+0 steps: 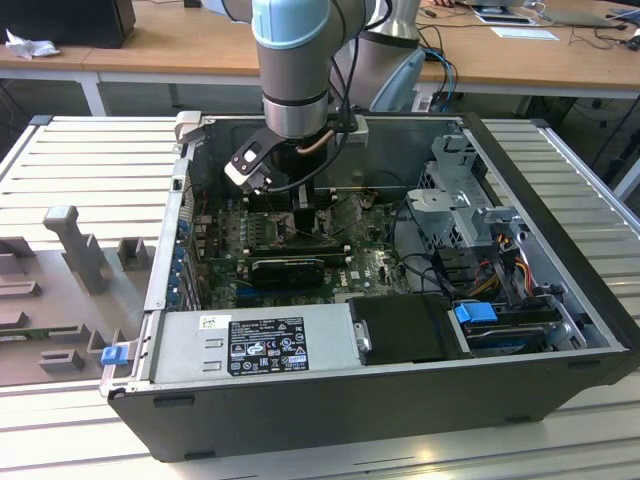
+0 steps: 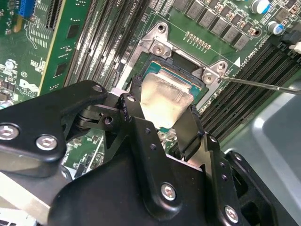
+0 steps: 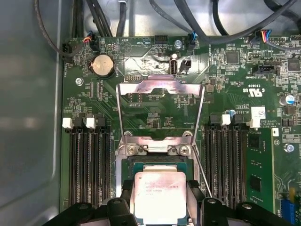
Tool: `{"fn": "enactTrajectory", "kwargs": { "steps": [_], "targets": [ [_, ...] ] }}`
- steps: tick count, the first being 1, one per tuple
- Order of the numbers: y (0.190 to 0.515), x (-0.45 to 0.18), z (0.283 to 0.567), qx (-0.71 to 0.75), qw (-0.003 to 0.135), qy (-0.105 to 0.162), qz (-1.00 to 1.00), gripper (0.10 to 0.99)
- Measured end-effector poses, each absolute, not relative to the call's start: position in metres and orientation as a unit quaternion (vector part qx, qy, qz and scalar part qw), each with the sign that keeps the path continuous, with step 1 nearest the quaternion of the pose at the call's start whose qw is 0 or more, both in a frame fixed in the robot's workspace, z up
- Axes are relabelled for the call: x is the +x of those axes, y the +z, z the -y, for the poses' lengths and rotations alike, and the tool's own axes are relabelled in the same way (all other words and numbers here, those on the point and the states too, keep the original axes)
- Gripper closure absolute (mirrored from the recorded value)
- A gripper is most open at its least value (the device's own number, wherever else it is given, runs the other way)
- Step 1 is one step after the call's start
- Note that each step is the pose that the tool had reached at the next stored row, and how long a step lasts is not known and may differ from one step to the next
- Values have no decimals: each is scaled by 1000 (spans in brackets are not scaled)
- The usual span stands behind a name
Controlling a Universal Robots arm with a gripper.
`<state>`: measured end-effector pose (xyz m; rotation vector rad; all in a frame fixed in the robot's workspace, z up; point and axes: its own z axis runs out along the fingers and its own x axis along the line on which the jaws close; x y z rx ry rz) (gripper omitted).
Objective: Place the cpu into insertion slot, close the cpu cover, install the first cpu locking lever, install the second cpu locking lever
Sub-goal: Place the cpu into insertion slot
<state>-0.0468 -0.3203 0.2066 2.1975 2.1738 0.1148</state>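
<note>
Overview from the exterior view: reaches straight down into the open computer case [image 1: 400, 425], with the gripper [image 1: 300, 212] low over the motherboard [image 1: 385, 265], near the middle of the board. Second wrist view: clamps the cpu [image 2: 164, 96] between both fingers [image 2: 132, 104], pale metal face up, poised over the insertion slot [image 2: 181, 60]; cannot tell whether it already touches the slot. Thin locking lever [image 2: 263, 84] swung out to one side, clear of the black frame. First wrist view: shows the cpu cover [image 3: 160, 86] hinged up and standing open beyond the insertion slot [image 3: 157, 161], its frame well apart from the cpu [image 3: 160, 193]. Seems roughly square to the frame edges, though partly short of the slot's far side. Appears to be the placing step, with cover and levers not yet dealt with. To do it well: keep the cpu flat, line its edges up with the black frame, lower without sliding sideways, press with no force, and let go only once it is seated flush.
</note>
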Motion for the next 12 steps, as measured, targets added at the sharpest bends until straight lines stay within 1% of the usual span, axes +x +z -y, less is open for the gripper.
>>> {"fn": "enactTrajectory", "kwargs": {
  "steps": [12],
  "targets": [
    [200,-46,319,710,23,35,-703,557]
  ]
}}
